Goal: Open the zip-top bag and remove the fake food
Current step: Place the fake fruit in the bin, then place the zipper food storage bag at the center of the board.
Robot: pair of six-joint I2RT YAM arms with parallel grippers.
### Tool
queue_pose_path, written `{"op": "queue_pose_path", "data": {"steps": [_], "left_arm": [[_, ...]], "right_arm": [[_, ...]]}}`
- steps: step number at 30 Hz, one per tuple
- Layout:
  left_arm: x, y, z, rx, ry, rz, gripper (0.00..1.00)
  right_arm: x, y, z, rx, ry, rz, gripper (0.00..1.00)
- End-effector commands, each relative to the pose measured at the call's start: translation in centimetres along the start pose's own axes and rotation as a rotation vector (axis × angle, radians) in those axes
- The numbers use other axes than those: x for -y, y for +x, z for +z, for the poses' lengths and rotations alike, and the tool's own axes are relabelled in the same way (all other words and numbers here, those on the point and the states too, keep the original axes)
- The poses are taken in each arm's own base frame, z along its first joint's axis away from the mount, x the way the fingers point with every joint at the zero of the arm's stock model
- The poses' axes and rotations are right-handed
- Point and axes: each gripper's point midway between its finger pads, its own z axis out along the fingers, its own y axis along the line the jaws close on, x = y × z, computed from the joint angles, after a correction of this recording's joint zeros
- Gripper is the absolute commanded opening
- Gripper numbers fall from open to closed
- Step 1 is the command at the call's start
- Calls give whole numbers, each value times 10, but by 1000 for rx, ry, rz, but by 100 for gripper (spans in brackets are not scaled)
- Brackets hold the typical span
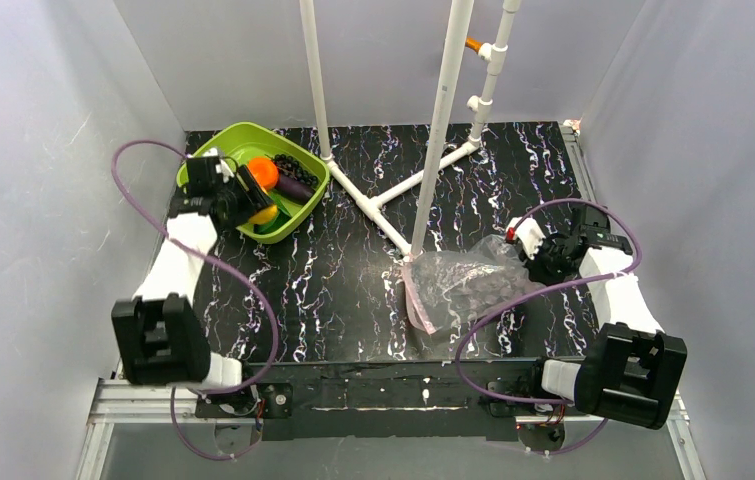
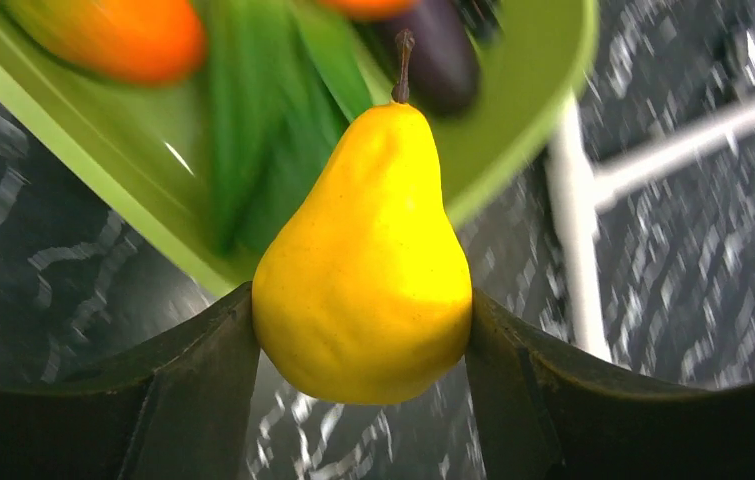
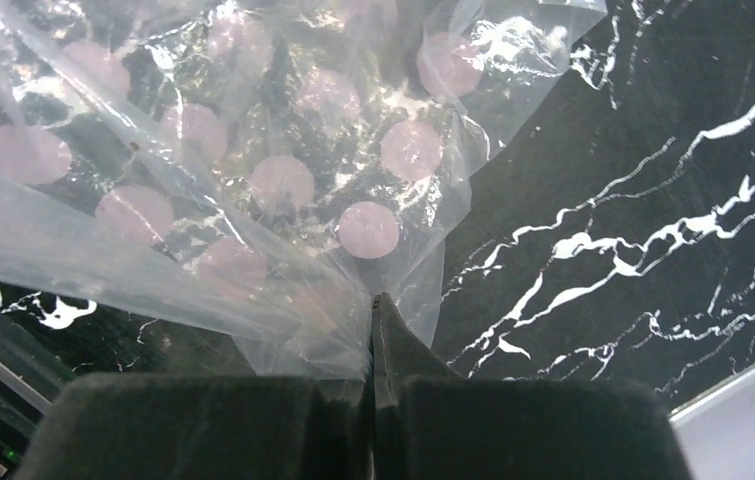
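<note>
My left hand [image 2: 361, 305] grips the yellow pear [image 2: 365, 215], stem pointing at the green tray [image 2: 103, 135] just ahead. My right hand [image 3: 374, 345] pinches the zip-top bag [image 3: 253, 190] corner.

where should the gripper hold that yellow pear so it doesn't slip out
Grip the yellow pear across its wide lower belly, closing in from its two sides with the stem pointing away, as the left gripper holds it now near the green tray. The belly is fullest there, so the jaws seat well. The neck tapers, so a pinch higher up would likely slide off.
</note>
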Motion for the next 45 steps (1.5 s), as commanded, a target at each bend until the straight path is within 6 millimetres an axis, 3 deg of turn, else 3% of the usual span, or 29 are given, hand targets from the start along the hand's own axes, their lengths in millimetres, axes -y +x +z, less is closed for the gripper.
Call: {"op": "queue_pose_path", "data": {"steps": [1, 5, 9, 11, 13, 15, 17, 18, 25, 27, 29, 34, 36, 38, 41, 43, 45], "left_arm": [[-47, -68, 25, 127, -250, -48, 0], [-71, -97, 46, 113, -372, -25, 0], [-79, -105, 64, 53, -406, 9, 13], [-80, -104, 71, 22, -400, 11, 29], [-81, -103, 74, 7, -396, 7, 56], [-77, -104, 73, 1, -373, 6, 75], [-71, -107, 68, 2, -347, 10, 95], [-66, -111, 62, 14, -328, 15, 98], [-31, -118, 9, 113, -192, 10, 98], [-23, -114, -15, 167, -157, -24, 98], [-18, -98, -25, 170, -89, -83, 98], [33, -52, -40, 90, 270, -110, 98], [49, -35, -50, 44, 358, -97, 98], [64, -15, -61, 2, 415, -42, 98], [93, 27, -81, -71, 473, 124, 98], [102, 54, -93, -126, 499, 213, 98], [102, 71, -107, -133, 525, 273, 98]], "right_arm": [[22, -5, -11, 16, 108, 60, 1], [28, -6, -11, 29, 136, 89, 5], [30, -6, -11, 39, 145, 100, 9], [31, -8, -11, 48, 147, 106, 13], [34, -11, -11, 61, 164, 117, 22], [38, -13, -13, 76, 190, 131, 33], [46, -15, -15, 92, 238, 150, 49], [48, -15, -17, 96, 256, 150, 53], [64, -23, -42, 164, 368, 153, 65], [65, -27, -49, 177, 380, 146, 66], [64, -33, -57, 190, 383, 135, 65], [54, -51, -85, 210, 376, 55, 65], [30, -65, -94, 252, 296, -30, 67], [-9, -81, -99, 329, 167, -121, 71], [-61, -100, -102, 478, 5, -202, 86], [-81, -106, -101, 544, -61, -179, 94], [-93, -108, -99, 582, -115, -155, 96]]}}
